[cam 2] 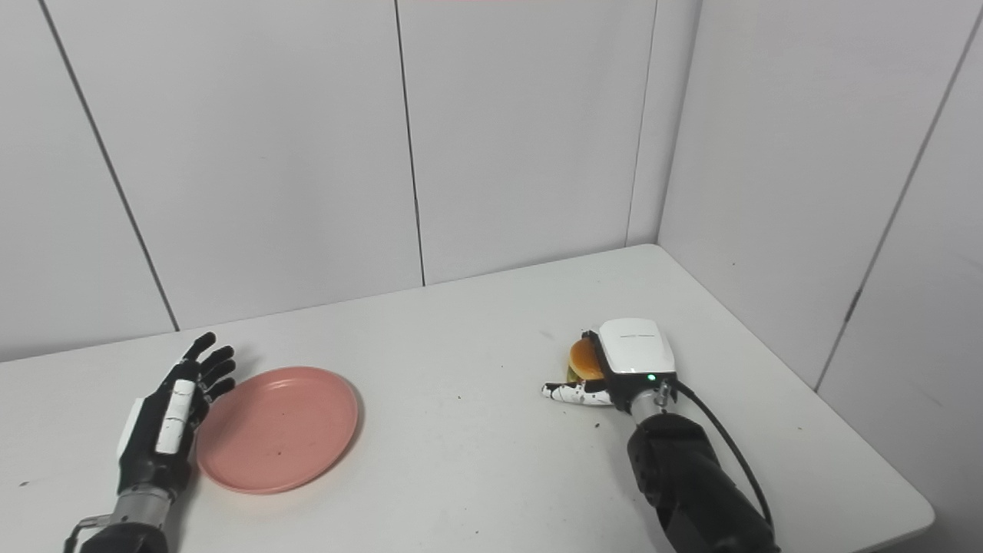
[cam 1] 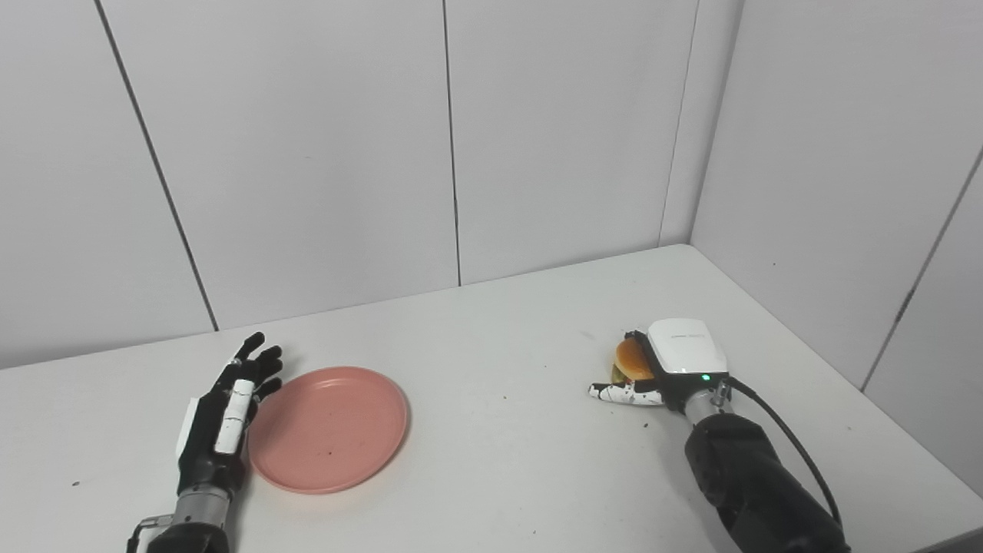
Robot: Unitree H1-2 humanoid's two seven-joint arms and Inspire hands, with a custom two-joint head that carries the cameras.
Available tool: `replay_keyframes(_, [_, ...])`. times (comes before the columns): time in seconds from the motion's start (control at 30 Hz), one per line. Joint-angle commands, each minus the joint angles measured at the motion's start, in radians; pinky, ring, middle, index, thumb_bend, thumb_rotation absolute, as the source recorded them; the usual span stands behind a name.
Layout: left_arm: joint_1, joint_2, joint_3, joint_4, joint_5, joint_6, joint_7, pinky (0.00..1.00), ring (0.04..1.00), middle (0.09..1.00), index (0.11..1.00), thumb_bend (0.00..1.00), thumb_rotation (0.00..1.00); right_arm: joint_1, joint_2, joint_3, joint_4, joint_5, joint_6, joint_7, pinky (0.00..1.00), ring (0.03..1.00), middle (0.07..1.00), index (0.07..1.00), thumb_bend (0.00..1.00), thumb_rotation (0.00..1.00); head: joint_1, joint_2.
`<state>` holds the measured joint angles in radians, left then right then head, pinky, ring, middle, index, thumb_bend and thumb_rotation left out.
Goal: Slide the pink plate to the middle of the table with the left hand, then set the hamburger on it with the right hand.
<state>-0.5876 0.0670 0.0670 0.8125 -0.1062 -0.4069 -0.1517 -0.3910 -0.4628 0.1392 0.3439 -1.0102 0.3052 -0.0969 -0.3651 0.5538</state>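
the left hand (cam 1: pixel 223 415) is held on its side, fingers spread and holding nothing, edge-on against the pink plate (cam 1: pixel 329 428) — set to push it sideways, since it sits left of the counter (cam 1: pixel 499 430) middle. the right hand (cam 1: pixel 668 369) covers the hamburger (cam 1: pixel 632 359) at far right — its fingers are hidden, so i cannot tell the grip.

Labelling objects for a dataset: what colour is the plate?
Pink, plain; the plate shows best in the left eye view.

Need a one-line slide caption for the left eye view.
Left hand open beside the pink plate; right hand at the hamburger on the white table.
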Motion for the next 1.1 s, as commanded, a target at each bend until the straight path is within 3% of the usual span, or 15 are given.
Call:
replay_keyframes(0.0, [0.004,-0.002,-0.009,-0.001,0.004,-0.004,-0.003,0.83,0.858,0.839,0.857,0.85,0.84,-0.035,-0.025,-0.004,0.018,0.019,-0.018,-0.064,0.32,0.434,0.571,0.635,0.63,0.61,0.0,0.001])
replay_keyframes(0.27, [0.0,-0.003,-0.009,-0.001,0.004,0.002,0.003,0.83,0.855,0.837,0.856,0.88,0.85,-0.047,-0.041,0.025,0.084,0.073,-0.055,-0.166,0.23,0.317,0.432,0.494,0.55,0.5,0.006,0.002])
replay_keyframes(0.53, [-0.003,-0.003,-0.008,-0.002,0.003,0.006,0.003,0.83,0.853,0.835,0.853,0.9,0.85,-0.05,-0.056,0.048,0.096,0.106,-0.057,-0.189,0.24,0.324,0.432,0.486,0.52,0.45,0.01,0.004])
replay_keyframes(0.6, [-0.003,-0.003,-0.008,-0.004,0.002,0.008,0.003,0.83,0.855,0.839,0.855,0.9,0.85,-0.051,-0.058,0.053,0.099,0.111,-0.06,-0.199,0.23,0.308,0.413,0.482,0.5,0.2,0.01,0.004])
replay_keyframes(0.83, [0.0,-0.006,-0.012,-0.015,0.008,0.014,0.007,0.82,0.853,0.836,0.857,0.88,0.86,-0.043,-0.067,0.058,0.016,0.125,-0.075,-0.207,0.26,0.347,0.458,0.485,0.5,0.17,0.025,0.003])
replay_keyframes(0.9, [0.0,-0.008,-0.014,-0.016,0.013,0.013,0.012,0.81,0.848,0.829,0.855,0.88,0.86,-0.046,-0.069,0.055,-0.016,0.13,-0.096,-0.22,0.23,0.298,0.394,0.48,0.5,0.17,0.036,0.003])
replay_keyframes(1.07, [0.0,-0.019,-0.017,-0.02,0.016,0.018,0.02,0.81,0.843,0.823,0.855,0.89,0.85,-0.06,-0.071,0.054,-0.113,0.124,-0.121,-0.225,0.24,0.31,0.407,0.485,0.49,0.16,0.066,0.004])
